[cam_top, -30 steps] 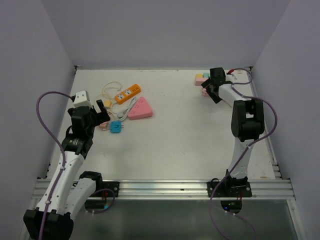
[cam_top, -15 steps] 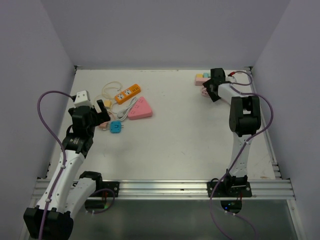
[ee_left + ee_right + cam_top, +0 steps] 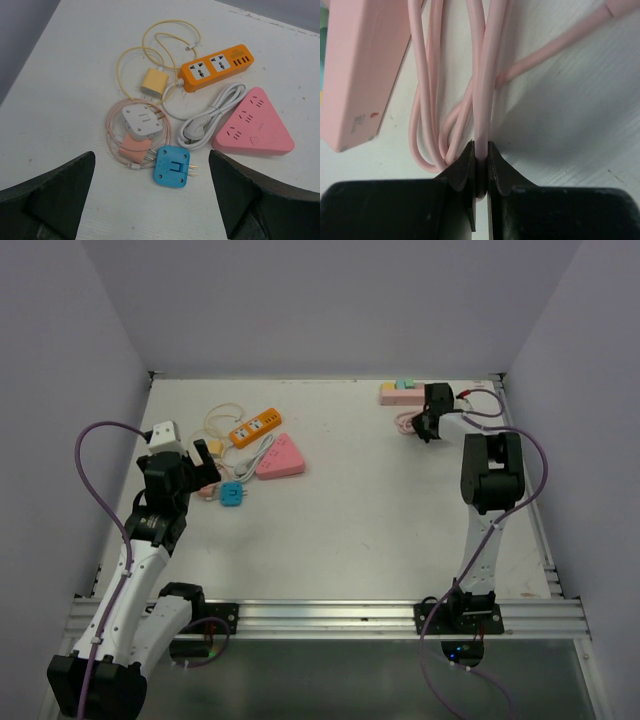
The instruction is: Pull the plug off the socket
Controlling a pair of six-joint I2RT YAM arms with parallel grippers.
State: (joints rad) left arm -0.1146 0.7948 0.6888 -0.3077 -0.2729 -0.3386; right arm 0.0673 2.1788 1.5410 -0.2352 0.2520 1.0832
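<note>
The left gripper (image 3: 205, 464) hovered with fingers spread wide above a blue adapter (image 3: 172, 166) and an orange power strip (image 3: 216, 67). At the table's (image 3: 350, 520) far right, the right gripper (image 3: 480, 152) was pinched on a pink cable (image 3: 483, 85) — just beside the pink power strip (image 3: 396, 396), a green plug (image 3: 405, 384) on it.

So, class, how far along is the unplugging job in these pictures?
Done: the right gripper is shut on the pink cable beside the pink rectangular plastic power strip. In hand: only that grip. To do: small green and yellow blocks sit on the strip, so apparently nothing is unplugged yet. The left gripper hangs open near the blue square adapter, idle.
</note>
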